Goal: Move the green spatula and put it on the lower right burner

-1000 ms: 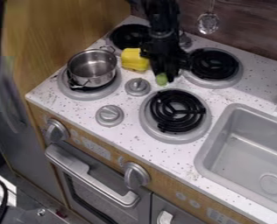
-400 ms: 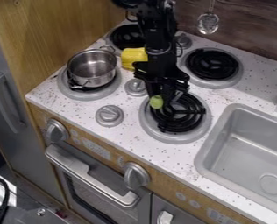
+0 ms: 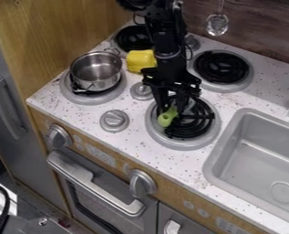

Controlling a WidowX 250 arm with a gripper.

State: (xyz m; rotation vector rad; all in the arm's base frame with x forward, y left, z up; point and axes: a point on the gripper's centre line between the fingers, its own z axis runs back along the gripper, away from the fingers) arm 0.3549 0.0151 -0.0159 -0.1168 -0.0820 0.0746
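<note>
In the camera view, the green spatula (image 3: 167,117) has shifted from the counter gap by the upper right burner (image 3: 221,67) to the lower right burner (image 3: 184,144), near the middle of the frame, and the black gripper (image 3: 173,108) has come down the frame with it. Since the last glimpse, the green end has slipped a little farther over the dark coils and more of it shows. I cannot tell whether the gripper is clamped on the spatula or has let it go, nor whether the spatula bears fully on the coils. The task looks nearly done; what remains, I judge, is to leave it lying there and lift clear without dragging it off. Around it runs a pale speckled counter (image 3: 80,114), with a metal pot (image 3: 89,78) on the left burner, a yellow block-like thing (image 3: 139,61) in the upper left and a grey sink (image 3: 232,148) at the right. A wooden panel (image 3: 61,29) stands at upper left, a spoon (image 3: 216,23) hangs before the brown wall (image 3: 260,32) up top, and an oven handle (image 3: 95,183) crosses the lower left.
</note>
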